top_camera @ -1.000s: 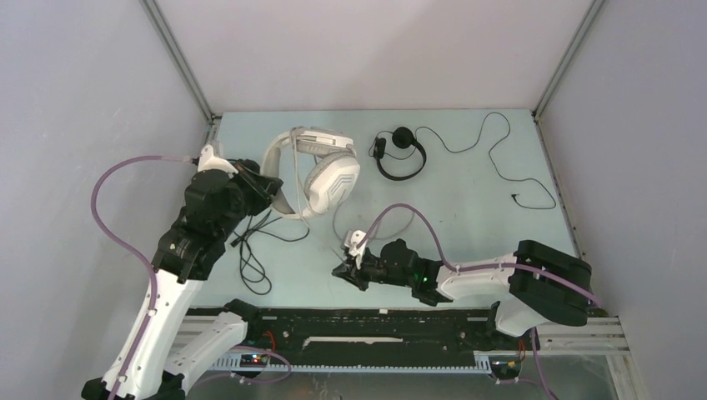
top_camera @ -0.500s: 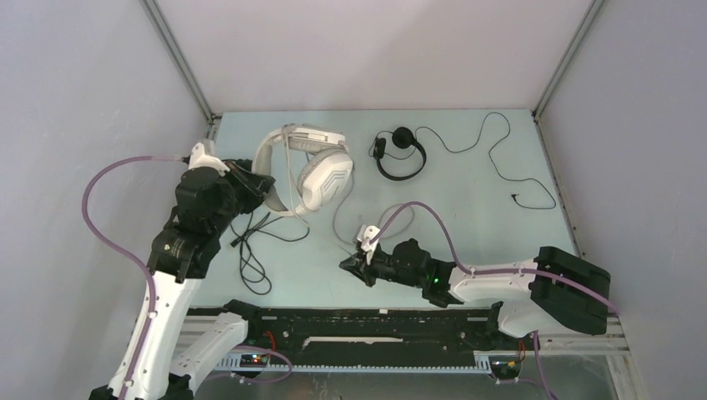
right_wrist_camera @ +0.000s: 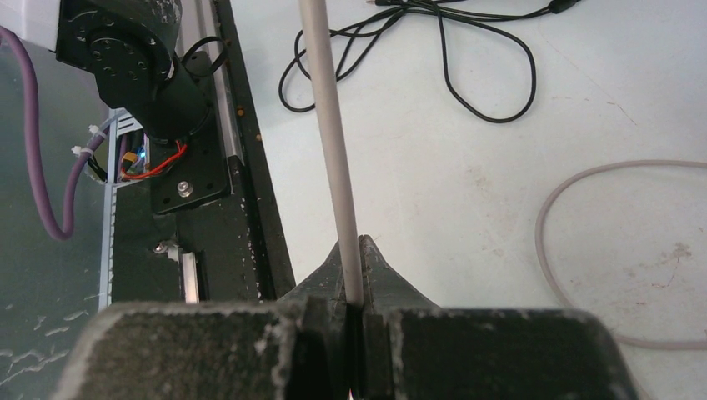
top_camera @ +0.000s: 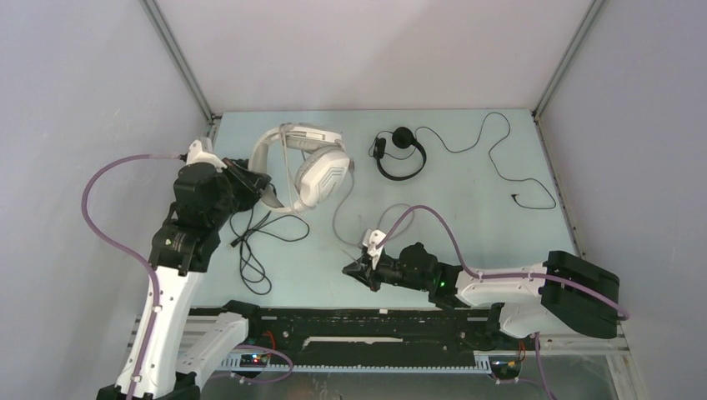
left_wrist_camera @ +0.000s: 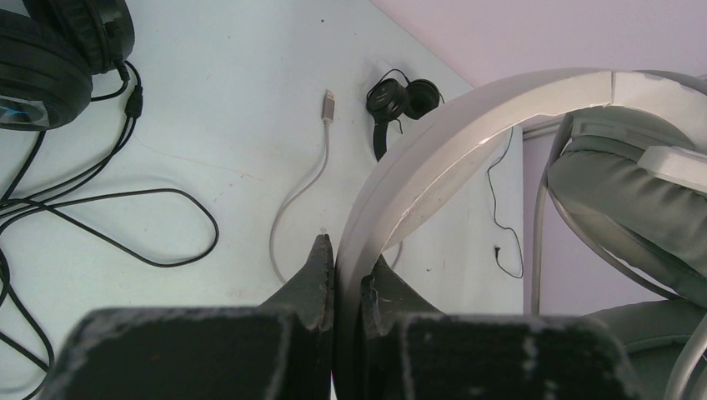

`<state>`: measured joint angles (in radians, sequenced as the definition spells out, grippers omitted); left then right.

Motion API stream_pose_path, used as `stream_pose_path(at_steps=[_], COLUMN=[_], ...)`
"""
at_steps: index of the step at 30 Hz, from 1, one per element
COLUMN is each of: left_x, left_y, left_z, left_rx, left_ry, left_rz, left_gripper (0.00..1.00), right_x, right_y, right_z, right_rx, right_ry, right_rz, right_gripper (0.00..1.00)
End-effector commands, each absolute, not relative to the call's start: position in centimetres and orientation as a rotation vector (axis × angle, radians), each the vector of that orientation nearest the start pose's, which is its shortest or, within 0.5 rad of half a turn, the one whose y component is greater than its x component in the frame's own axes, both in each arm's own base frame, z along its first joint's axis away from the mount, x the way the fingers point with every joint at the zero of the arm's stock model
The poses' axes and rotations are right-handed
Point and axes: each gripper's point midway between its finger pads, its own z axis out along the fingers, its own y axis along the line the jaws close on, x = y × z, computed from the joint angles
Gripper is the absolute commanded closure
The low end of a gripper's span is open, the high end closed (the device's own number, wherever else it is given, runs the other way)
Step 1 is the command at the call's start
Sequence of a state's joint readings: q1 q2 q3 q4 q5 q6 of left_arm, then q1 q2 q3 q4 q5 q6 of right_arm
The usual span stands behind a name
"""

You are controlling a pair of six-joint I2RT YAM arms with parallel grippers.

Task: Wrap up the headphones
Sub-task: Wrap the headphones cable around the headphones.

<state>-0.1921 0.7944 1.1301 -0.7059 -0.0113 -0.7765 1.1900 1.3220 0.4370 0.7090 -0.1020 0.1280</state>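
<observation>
left gripper (left_wrist_camera: 348, 260) tight on the white headset band (left_wrist_camera: 467, 125), right gripper (right_wrist_camera: 353, 252) tight on its grey cable (right_wrist_camera: 326, 108)

Matt plastics, smooth pale worktop (top_camera: 483, 229)
The white headset (left_wrist_camera: 467, 125) has a smooth matt plastic band and grey leatherette pads; the grey cable (right_wrist_camera: 329, 125) looks rubbery; the black jaws are rough, scuffed plastic; the worktop shows faint scratches.

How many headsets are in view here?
3. The white headset is clamped by its band in the left gripper, its grey cable in the right gripper; the small black headset lies far centre; the bulky black headset shows only in the left wrist view.
</observation>
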Motion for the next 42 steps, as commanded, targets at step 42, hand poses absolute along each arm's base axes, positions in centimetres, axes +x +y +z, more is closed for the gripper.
stream_pose_path(at_steps=[42], left_x=[21.1], left_y=[-14.7], left_z=[39.2], left_rx=[0.185], left_ry=[1.788], left_rz=[-0.951], left_gripper=[1.00], right_x=[18.2], right_y=[33.8], right_z=[14.9], right_rx=[-0.818], right_ry=[1.625], right_rz=[0.938], right_gripper=[0.96])
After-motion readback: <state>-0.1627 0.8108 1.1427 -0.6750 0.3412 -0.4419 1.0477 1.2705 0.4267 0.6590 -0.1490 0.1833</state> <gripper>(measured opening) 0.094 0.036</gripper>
